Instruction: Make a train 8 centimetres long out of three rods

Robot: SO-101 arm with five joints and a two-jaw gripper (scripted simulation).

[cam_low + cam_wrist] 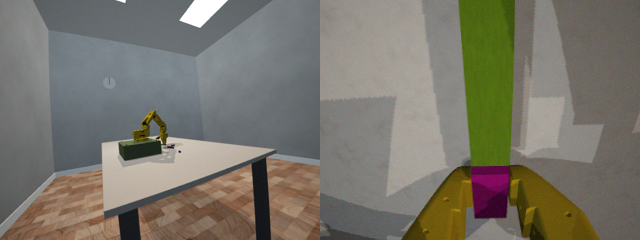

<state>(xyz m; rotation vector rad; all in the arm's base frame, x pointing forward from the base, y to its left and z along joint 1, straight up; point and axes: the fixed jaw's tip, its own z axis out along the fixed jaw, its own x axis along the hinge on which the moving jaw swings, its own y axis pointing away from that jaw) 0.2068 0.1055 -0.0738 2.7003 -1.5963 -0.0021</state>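
While pinched between the fingers of the yellow two-finger gripper (492,190), just at the end of the long flat lime rod (487,60), the short magenta square-section rod (491,192) seems light, rigid and smooth-faced, best held across opposite flat sides.

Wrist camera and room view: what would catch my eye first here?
In the wrist view, a lime rod runs straight up the frame, with a magenta rod pinched in the yellow gripper at its near end. In the room view, the small yellow arm stands on a dark green base on a white table.
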